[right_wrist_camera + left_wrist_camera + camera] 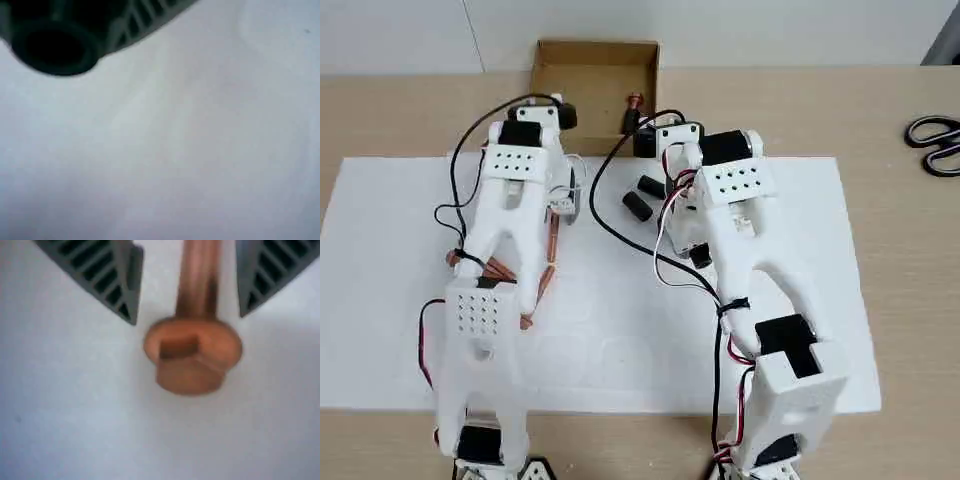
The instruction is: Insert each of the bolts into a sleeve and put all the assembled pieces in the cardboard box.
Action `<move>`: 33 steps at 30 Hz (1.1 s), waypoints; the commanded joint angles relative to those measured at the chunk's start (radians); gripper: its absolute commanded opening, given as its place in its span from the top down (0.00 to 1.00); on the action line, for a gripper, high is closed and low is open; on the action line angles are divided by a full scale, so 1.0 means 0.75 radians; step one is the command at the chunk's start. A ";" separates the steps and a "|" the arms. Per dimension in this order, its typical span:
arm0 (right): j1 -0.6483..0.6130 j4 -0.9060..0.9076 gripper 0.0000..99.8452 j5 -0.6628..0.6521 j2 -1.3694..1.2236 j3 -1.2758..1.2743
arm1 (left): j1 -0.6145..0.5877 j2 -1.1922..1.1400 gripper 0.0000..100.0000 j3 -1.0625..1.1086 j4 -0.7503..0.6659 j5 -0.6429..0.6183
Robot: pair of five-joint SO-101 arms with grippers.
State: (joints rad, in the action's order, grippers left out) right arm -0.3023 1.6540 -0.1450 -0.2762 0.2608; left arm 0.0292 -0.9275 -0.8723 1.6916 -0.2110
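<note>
Hard to make out: the right gripper's grip cannot be told; a black sleeve is cropped beside it.
Bolt: copper, flanged head, laid on the white sheet.
Left gripper: jaws spread wide astride the shaft, gaps seen either side.

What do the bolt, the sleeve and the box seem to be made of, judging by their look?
Bolt: probably metal with a copper-coloured, dull finish; coloured plastic cannot be excluded. Sleeve: likely black plastic or rubber, matt, hollow at its end. Cardboard box: plain brown cardboard, matt, with thin walls.
</note>
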 commanded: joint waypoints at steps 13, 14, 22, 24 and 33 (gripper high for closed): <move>0.007 0.011 1.00 -0.014 0.089 0.047 | 0.008 -0.004 0.97 -0.048 -0.061 -0.006; 0.007 0.011 1.00 -0.014 0.089 0.047 | 0.008 -0.004 0.97 -0.050 -0.061 -0.006; 0.007 0.011 1.00 -0.018 0.089 0.047 | 0.006 0.016 0.97 -0.122 0.047 -0.002; 0.007 0.011 1.00 -0.023 0.099 0.047 | 0.006 0.035 0.98 -0.191 0.084 -0.002; 0.009 0.011 1.00 -0.025 0.300 0.055 | -0.018 0.442 0.99 -0.281 0.082 0.000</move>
State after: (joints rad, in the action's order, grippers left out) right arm -0.3007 1.6540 -0.1542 -0.2041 0.2608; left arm 0.0199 -0.7833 -1.0303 1.7361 -0.2140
